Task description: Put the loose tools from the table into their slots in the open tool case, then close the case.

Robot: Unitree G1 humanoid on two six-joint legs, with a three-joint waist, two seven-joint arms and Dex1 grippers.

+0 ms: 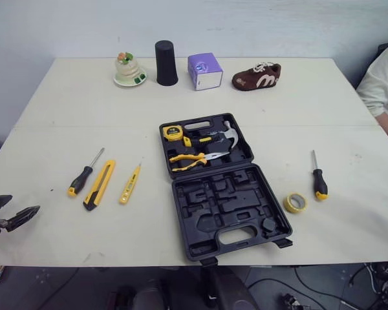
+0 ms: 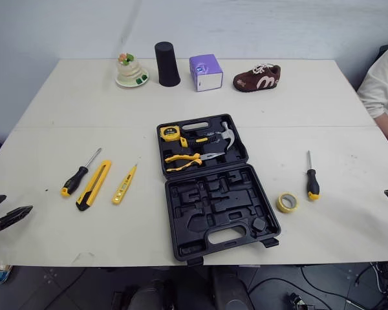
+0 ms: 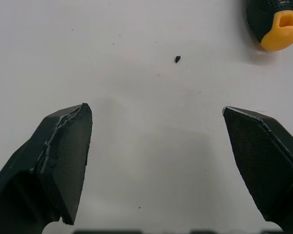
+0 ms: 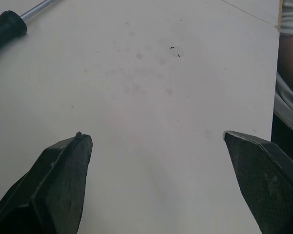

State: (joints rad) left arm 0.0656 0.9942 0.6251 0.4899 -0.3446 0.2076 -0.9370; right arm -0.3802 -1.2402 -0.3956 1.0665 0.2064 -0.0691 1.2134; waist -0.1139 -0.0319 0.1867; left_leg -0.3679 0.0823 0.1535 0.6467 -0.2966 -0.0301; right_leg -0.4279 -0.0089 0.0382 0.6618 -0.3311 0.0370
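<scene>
Bench (image 1: 64,103): pale and wide, with the tools spread across its near half.
Tool case (image 1: 207,194): black, lying open flat at the middle of the bench, its handle edge towards the robot.
Far half of case: holds a yellow tape measure (image 1: 173,133), a hammer (image 1: 223,134) and yellow-handled pliers (image 1: 194,159).
Near half of case: bare moulded slots.
Left of case: 3 loose tools side by side. These are a black-and-yellow screwdriver (image 1: 84,174), a yellow utility knife (image 1: 99,185) just beside it and a slim yellow tester pen (image 1: 129,185) nearest the case.
Right of case: a 2nd screwdriver (image 1: 319,177), shaft pointing away from the robot, and a roll of yellow tape (image 1: 295,203) between it and the case.
Left pincer (image 3: 155,109): fingers spread wide with nothing between them. It is low over bare bench at the near left edge, near the butt of the left screwdriver.
Right pincer (image 4: 156,134): fingers spread wide and empty, over bare bench at the near right edge, near the 2nd screwdriver.
Back row: a small ornament (image 1: 129,70), a black cup (image 1: 166,63), a purple box (image 1: 204,71) and a brown shoe (image 1: 257,76).
Person: a white sleeve (image 1: 383,84) at the far right edge of the bench.
</scene>
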